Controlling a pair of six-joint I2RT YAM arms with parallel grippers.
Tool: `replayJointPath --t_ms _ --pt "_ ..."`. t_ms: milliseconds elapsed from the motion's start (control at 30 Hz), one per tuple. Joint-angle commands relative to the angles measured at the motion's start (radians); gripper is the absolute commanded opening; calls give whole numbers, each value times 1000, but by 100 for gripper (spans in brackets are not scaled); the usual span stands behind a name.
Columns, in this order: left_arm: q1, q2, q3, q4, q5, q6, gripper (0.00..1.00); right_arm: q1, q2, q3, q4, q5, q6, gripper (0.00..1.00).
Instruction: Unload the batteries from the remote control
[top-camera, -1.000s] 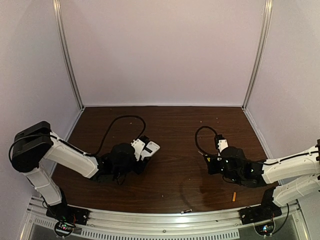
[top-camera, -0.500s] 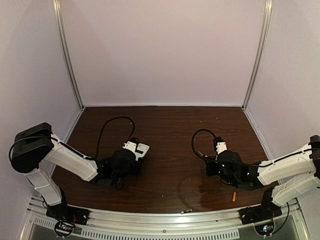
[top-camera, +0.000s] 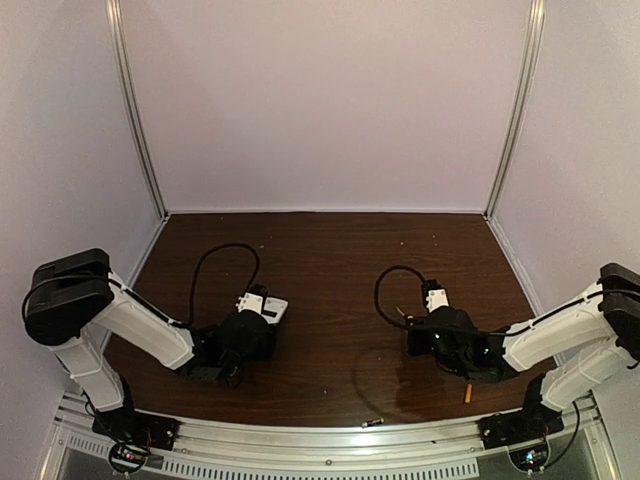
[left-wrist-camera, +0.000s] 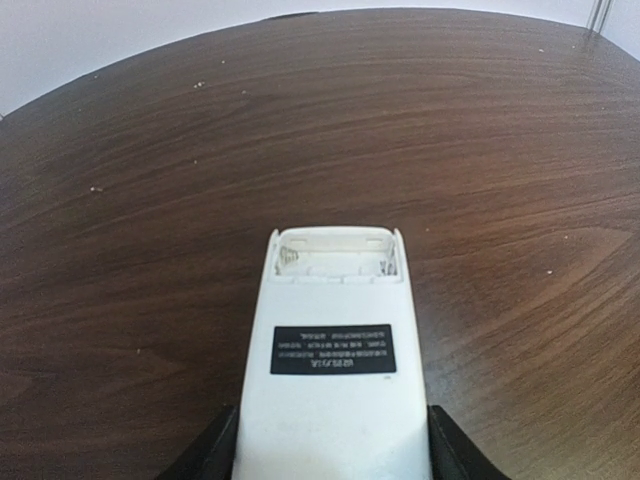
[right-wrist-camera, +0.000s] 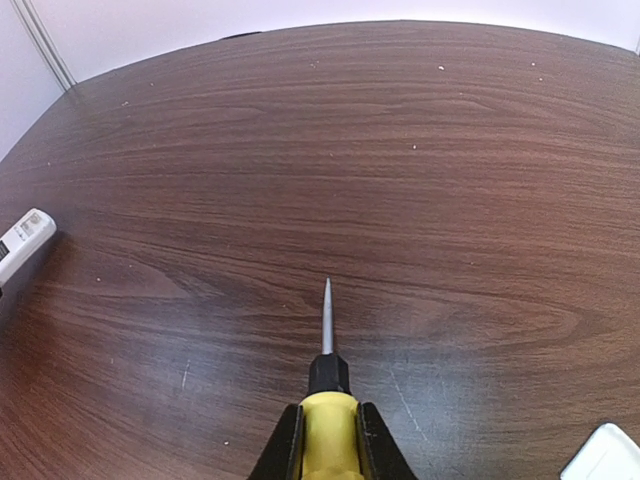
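Nearest the front rail (top-camera: 330, 440), on the brown table (top-camera: 330, 250): the dark battery (top-camera: 372, 422), lying loose between the two arm bases, well apart from either gripper. A little farther in and to the right, the orange battery (top-camera: 466, 392), also loose on the wood, just on the near side of the right forearm (top-camera: 545, 340) and apart from that gripper's fingers. Both well apart from the remote.

Next out, the right gripper (right-wrist-camera: 330, 452), clamped on a yellow-handled screwdriver (right-wrist-camera: 327, 375), with the shaft pointing straight ahead over the wood. Cannot tell whether the tip touches. At the lower right corner of that wrist view, a corner of a small white cover piece (right-wrist-camera: 606, 455), flat on the table, near the fingers but apart from them.

On the left side, the left gripper (left-wrist-camera: 330, 462), low over the table, pinching the remote control (left-wrist-camera: 335, 300) by its sides, with a dark finger (left-wrist-camera: 222, 452) against each long edge. Back face up, dark printed label (left-wrist-camera: 333, 350) in the middle. At the remote's far end, past the fingers, the battery recess (left-wrist-camera: 335, 262), open, with a coil spring (left-wrist-camera: 289, 258) showing in its left corner. From the right wrist, that same far end visible at the left edge, well apart from the screwdriver tip. Beyond both grippers, wood grain running up to the pale back wall (top-camera: 320, 100).
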Motion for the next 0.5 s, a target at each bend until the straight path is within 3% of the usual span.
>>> replayJointPath --t_ms 0,367,467 --pt "-11 16 -23 33 -36 -66 23 7 31 17 35 19 10 0" --pt "-36 -16 -13 -89 -85 -137 96 7 138 69 53 29 -2 0" --pt "-40 -43 0 -157 -89 -151 97 8 149 78 43 46 -1 0"
